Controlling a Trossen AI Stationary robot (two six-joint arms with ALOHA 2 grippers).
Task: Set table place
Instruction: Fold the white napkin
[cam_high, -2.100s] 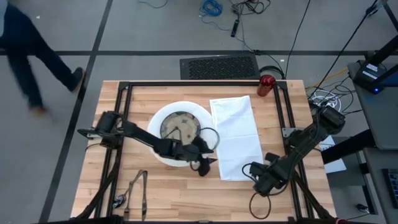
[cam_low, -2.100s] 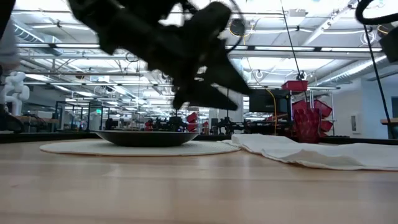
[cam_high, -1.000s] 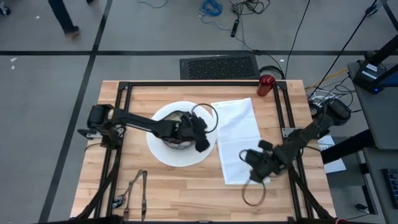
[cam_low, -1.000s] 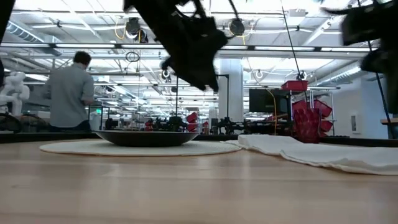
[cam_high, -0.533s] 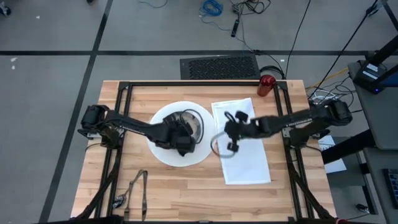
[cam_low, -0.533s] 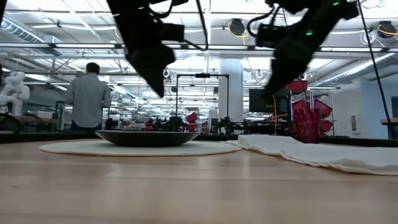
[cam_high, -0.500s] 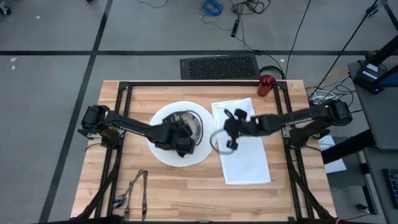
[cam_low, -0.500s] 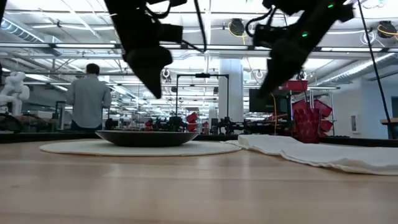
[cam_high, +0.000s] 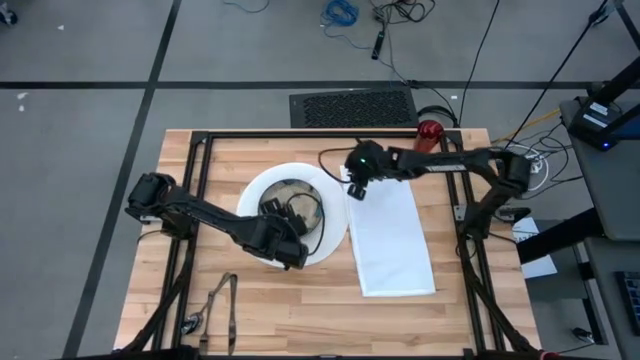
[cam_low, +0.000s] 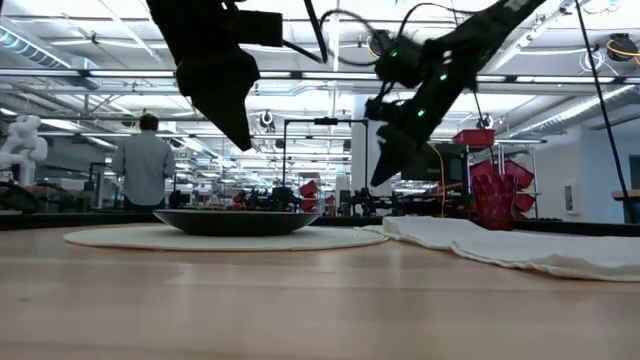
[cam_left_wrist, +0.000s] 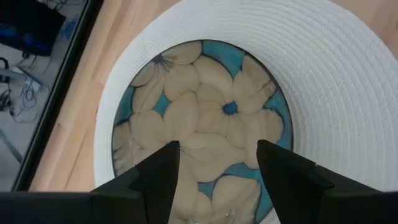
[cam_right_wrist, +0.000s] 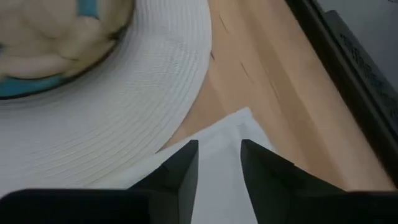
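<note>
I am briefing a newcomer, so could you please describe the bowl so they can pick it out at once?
On the wooden table, find the big round white placemat beside the white napkin. The bowl sits at its centre, the only patterned piece: cream petals on blue.

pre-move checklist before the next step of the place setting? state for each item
1. Bowl sits centred on the placemat: ok.
2. Napkin lies flat beside the placemat: ok.
3. Left gripper above the bowl, fingers open, holding nothing: ok.
4. Right gripper over the napkin's far corner, nothing between the fingers: ok.
5. Red cup at the table far edge, not placed yet: not ok.
6. Cutlery location: cannot tell.
</note>
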